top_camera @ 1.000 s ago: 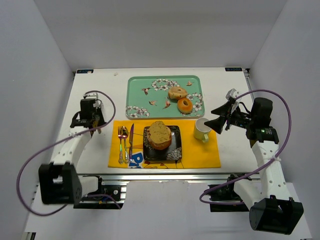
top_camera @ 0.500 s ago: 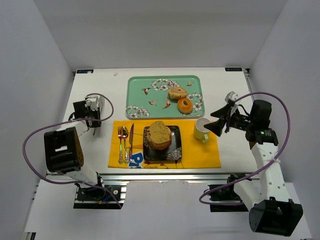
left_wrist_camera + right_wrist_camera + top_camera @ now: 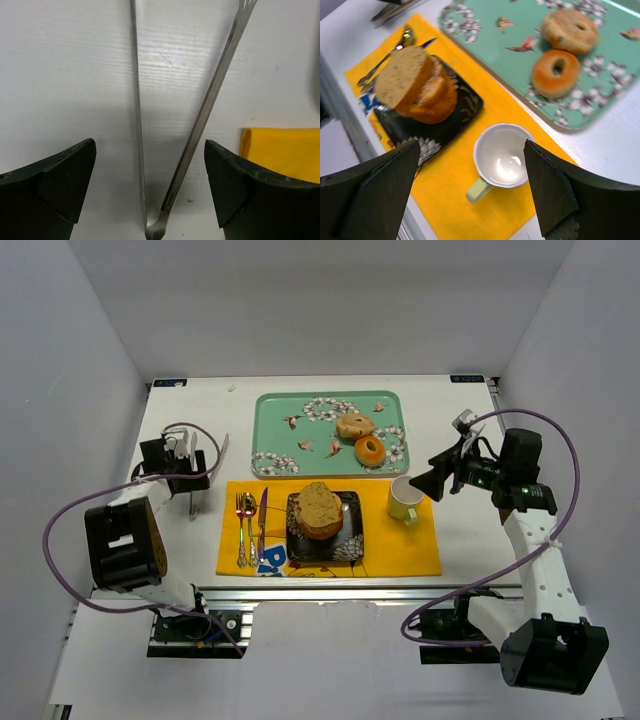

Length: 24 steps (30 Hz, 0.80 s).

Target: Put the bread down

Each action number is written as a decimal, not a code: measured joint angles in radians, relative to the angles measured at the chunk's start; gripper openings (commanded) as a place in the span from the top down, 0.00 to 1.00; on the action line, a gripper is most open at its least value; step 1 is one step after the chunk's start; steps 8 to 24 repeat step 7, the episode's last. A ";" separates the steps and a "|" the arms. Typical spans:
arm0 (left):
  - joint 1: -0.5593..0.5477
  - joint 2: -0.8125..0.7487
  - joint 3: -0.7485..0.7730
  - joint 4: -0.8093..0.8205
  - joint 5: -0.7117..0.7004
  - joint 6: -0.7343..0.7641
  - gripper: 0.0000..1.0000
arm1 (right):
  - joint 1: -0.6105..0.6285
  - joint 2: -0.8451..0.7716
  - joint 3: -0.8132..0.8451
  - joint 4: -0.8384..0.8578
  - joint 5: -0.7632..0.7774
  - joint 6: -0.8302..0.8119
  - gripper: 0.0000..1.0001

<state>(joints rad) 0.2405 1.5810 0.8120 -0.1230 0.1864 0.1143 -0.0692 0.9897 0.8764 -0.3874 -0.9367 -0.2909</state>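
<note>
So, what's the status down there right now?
Left end effector open, tongs loose between its jaws. Right end effector open, empty. Bread on black plate. No obstruction seen.

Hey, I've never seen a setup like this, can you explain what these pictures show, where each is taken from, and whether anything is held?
These are two robot arms bolted at the near edge of a white table. The wide picture looks down from above and behind them; each close-up comes from a camera on one wrist. On the table lie a yellow placemat with a black plate carrying bread, cutlery and a mug, plus a green tray with two ring-shaped pastries. The left fingers stand open around metal tongs lying on the table, not gripping them. The right fingers are open, facing the mug, holding nothing.
</note>
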 measured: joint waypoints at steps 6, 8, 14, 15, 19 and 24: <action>0.004 -0.195 0.008 -0.013 -0.040 -0.147 0.02 | 0.000 0.105 0.136 -0.008 0.232 0.133 0.11; 0.005 -0.235 0.008 -0.016 -0.044 -0.177 0.02 | 0.000 0.126 0.161 -0.005 0.254 0.146 0.10; 0.005 -0.235 0.008 -0.016 -0.044 -0.177 0.02 | 0.000 0.126 0.161 -0.005 0.254 0.146 0.10; 0.005 -0.235 0.008 -0.016 -0.044 -0.177 0.02 | 0.000 0.126 0.161 -0.005 0.254 0.146 0.10; 0.005 -0.235 0.008 -0.016 -0.044 -0.177 0.02 | 0.000 0.126 0.161 -0.005 0.254 0.146 0.10; 0.005 -0.235 0.008 -0.016 -0.044 -0.177 0.02 | 0.000 0.126 0.161 -0.005 0.254 0.146 0.10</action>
